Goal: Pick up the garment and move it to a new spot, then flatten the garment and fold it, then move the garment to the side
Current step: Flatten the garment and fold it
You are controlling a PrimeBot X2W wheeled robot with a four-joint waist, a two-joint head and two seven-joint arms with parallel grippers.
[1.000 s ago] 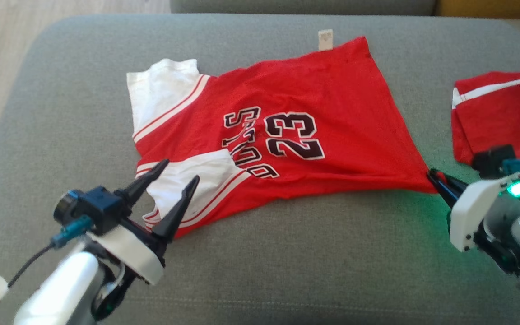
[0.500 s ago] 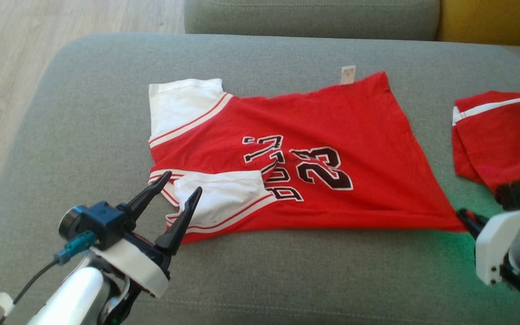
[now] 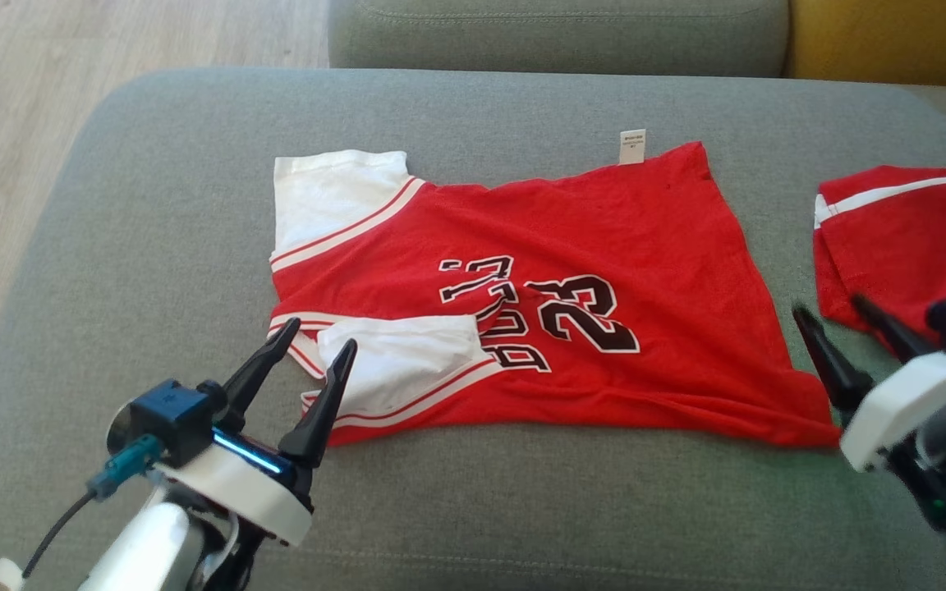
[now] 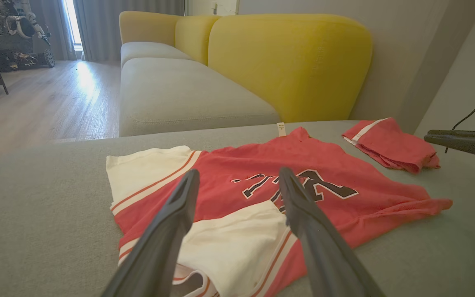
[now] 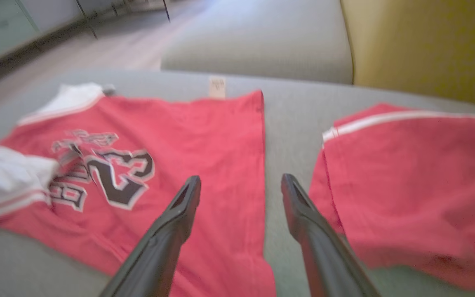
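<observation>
The red basketball jersey with white sleeves and a black 23 (image 3: 571,230) lies spread across the middle of the grey fabric sofa cushion (image 3: 153,205), sleeves to the left, hem to the right. It is not yet flat. The near white sleeve (image 3: 399,357) is doubled over onto the chest lettering, and the near right hem corner (image 3: 801,423) is bunched in ridges.

Both grippers have their jaws apart and hold nothing. The left gripper (image 3: 321,335) hovers at the near-left edge of the doubled sleeve. The right gripper (image 3: 828,305) sits just off the hem, between the jersey and a folded red cloth with a white stripe (image 3: 908,238) to the right.

Flattening looks like the step in hand. To do it well, the left jaws should pinch only the sleeve's top layer at its cuff and draw it out to the near left, staying low. The right jaws should take the hem corner and pull rightward at the same time — otherwise the whole body probably slides. The right fingers are close to the folded cloth, so that approach needs care.
</observation>
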